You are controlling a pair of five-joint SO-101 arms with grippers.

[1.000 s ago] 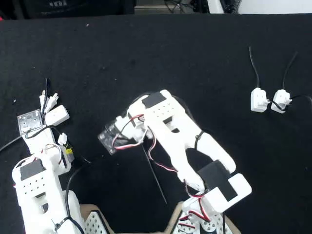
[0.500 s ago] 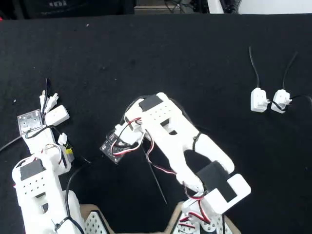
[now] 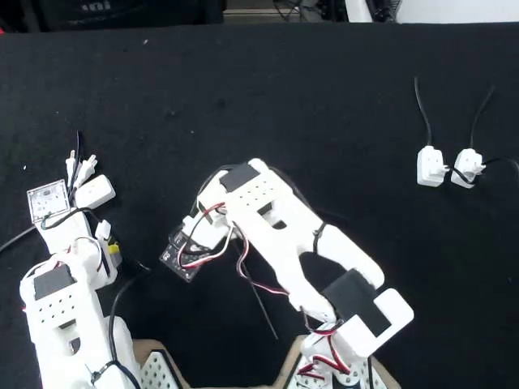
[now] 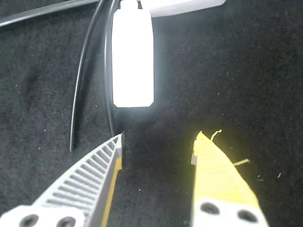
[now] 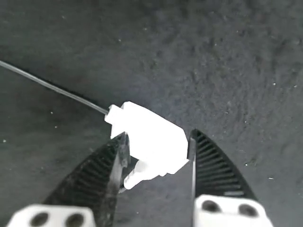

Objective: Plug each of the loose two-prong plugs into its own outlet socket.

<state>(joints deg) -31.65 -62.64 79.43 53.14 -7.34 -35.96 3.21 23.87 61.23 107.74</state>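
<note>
A white two-prong plug [image 5: 152, 138] on a thin black cord [image 5: 52, 86] sits between the fingers of my right gripper [image 5: 156, 151], which is still part open around it on the black cloth. Its prongs [image 5: 135, 177] point back toward the wrist. In the high view my right arm [image 3: 268, 215] bends over the table's middle, and the cord [image 3: 261, 301] trails below it. My left gripper [image 4: 158, 144] stands open just short of a white outlet block [image 4: 133, 56], with two black cords [image 4: 90, 61] beside it. That block [image 3: 96, 191] lies at the table's left, ahead of my left arm [image 3: 69, 275].
Two more white plug pieces [image 3: 431, 165] [image 3: 468, 168] with black cords lie side by side at the far right. The black cloth [image 3: 268, 89] covers the whole table. Both arm bases stand at the front edge.
My right arm has swung its wrist left and toward the front edge. The left arm has barely shifted.
</note>
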